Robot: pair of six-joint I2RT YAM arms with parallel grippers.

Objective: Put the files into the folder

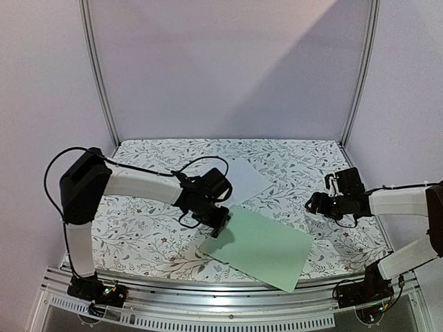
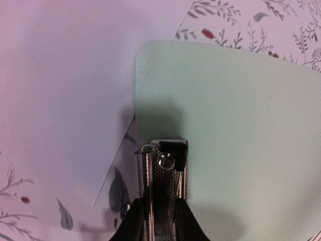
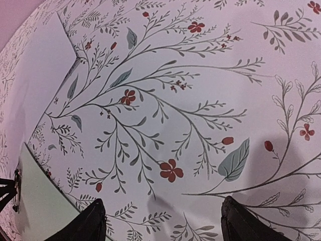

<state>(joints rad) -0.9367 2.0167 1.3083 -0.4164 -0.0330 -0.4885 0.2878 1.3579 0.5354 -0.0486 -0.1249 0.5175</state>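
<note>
The folder (image 1: 266,249) is a pale mint-green board lying askew at the table's front middle. My left gripper (image 1: 220,225) is at its left short edge. In the left wrist view that gripper (image 2: 159,211) is shut on the metal clip (image 2: 163,165) of the folder (image 2: 235,125). One white sheet of the files (image 1: 242,180) lies flat behind the folder, blank side up, and the folder's corner overlaps this sheet (image 2: 65,100). My right gripper (image 1: 315,204) hovers open over bare cloth to the right. In its own view the gripper (image 3: 160,221) holds nothing, with the folder (image 3: 40,206) and sheet (image 3: 35,85) at left.
A floral-patterned cloth (image 1: 152,228) covers the table. Metal frame posts (image 1: 100,83) rise at the back corners before a plain wall. A slotted aluminium rail (image 1: 228,304) runs along the near edge between the arm bases.
</note>
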